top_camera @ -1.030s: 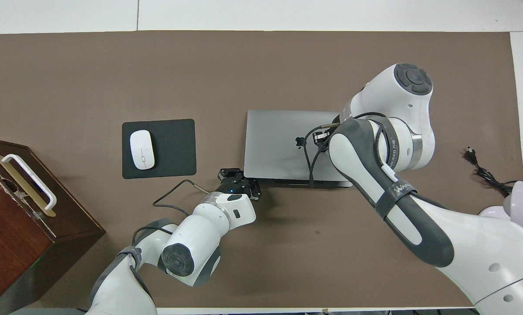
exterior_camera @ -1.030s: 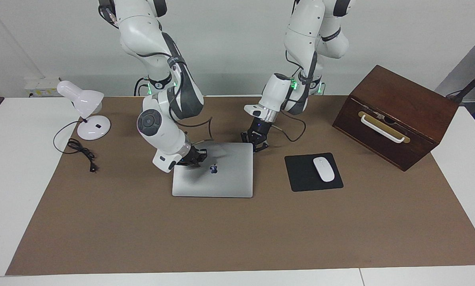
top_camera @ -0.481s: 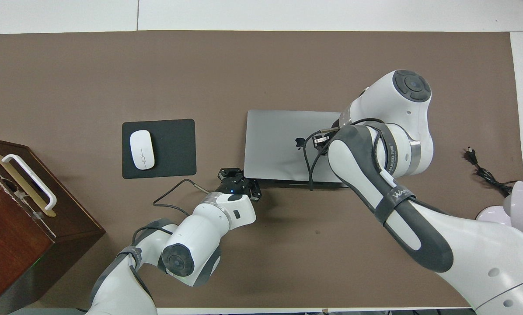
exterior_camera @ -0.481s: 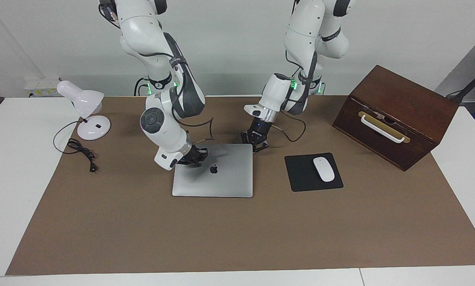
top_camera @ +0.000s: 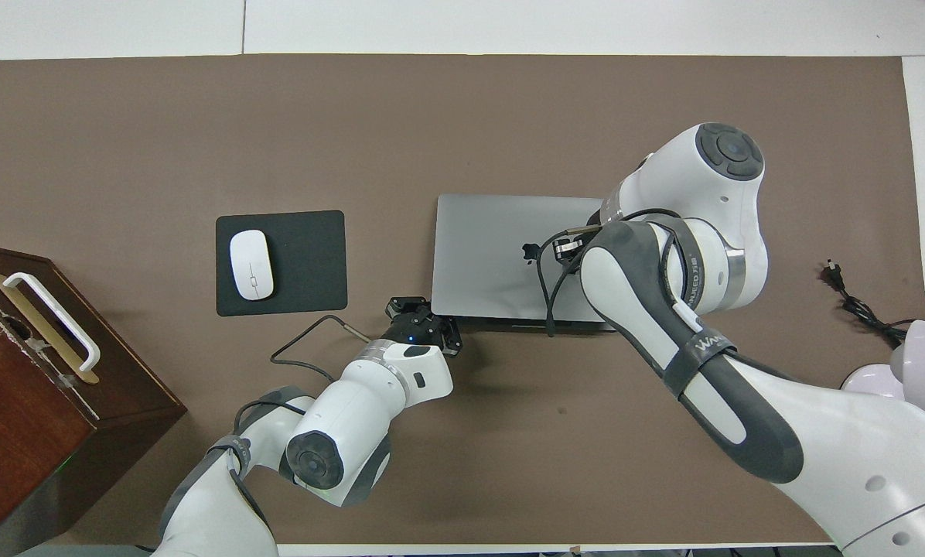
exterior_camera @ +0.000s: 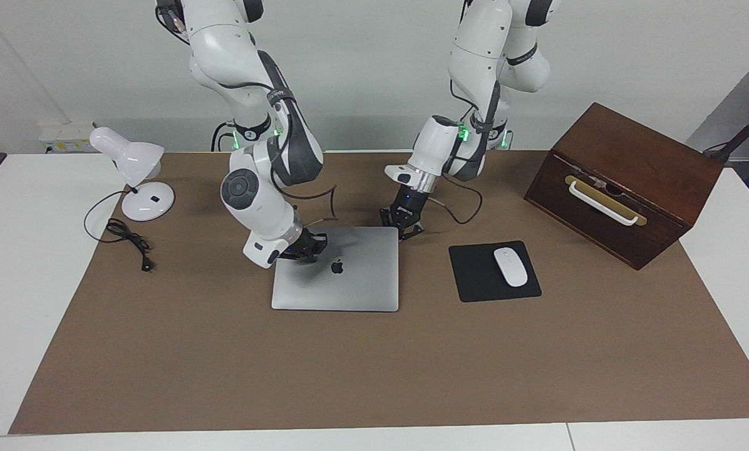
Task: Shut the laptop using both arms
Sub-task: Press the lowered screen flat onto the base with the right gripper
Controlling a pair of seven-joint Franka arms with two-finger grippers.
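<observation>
The laptop (exterior_camera: 335, 268) lies closed and flat. The right gripper (exterior_camera: 309, 245), clenched and empty, hangs over its robot-side corner. The left gripper (exterior_camera: 404, 225), also clenched on nothing, sits at the laptop's other robot-side corner.

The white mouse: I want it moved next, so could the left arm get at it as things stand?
Probably yes. The mouse lies uncovered on the black mouse pad, beside the closed laptop toward the left arm's end. The shut left gripper sits at the laptop's corner with bare mat between.
</observation>
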